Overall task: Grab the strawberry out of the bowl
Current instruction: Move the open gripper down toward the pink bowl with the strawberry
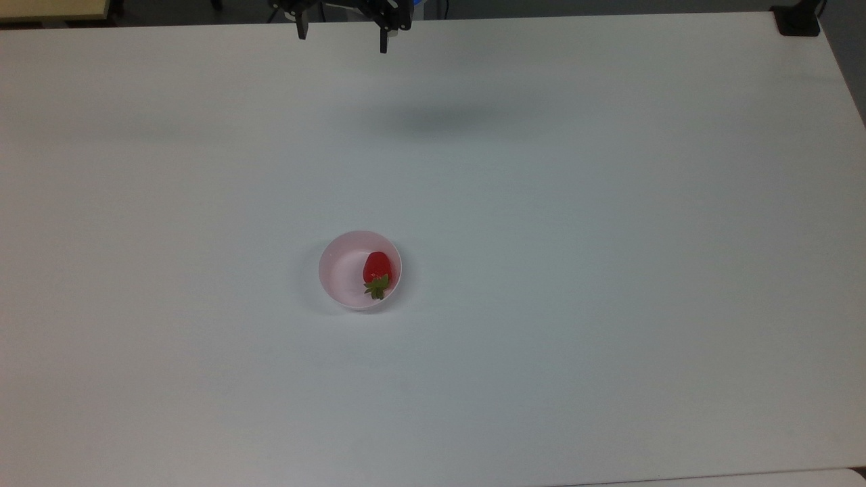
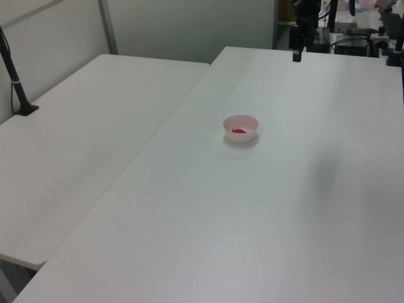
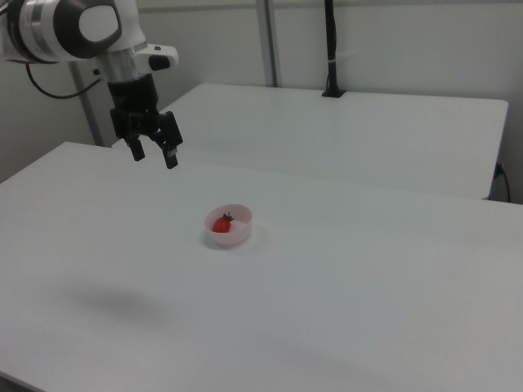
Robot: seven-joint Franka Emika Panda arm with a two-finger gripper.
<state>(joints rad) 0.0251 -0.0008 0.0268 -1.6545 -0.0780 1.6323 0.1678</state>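
Worktop: a wide white table (image 1: 609, 237), smooth and matte, with a second white table (image 3: 368, 131) just beside it and pale wall panels behind.
Bowl: a small round bowl (image 1: 338, 270), pale pink, smooth and plain inside; it stands near the middle of the worktop, well apart from every edge.
Strawberry: a glossy red strawberry (image 1: 377, 266) with a green leafy cap; it lies inside the bowl, against the wall at the top view's right, with the cap toward the worktop's near edge in the top view.
Gripper: the black two-finger gripper (image 3: 154, 153) hangs above the worktop, its fingers spread wide and holding nothing; in the top view it is over the far edge, well apart from the bowl.
Arm: rounded white shell with black joints (image 3: 73, 28).
Writing: none can be read.
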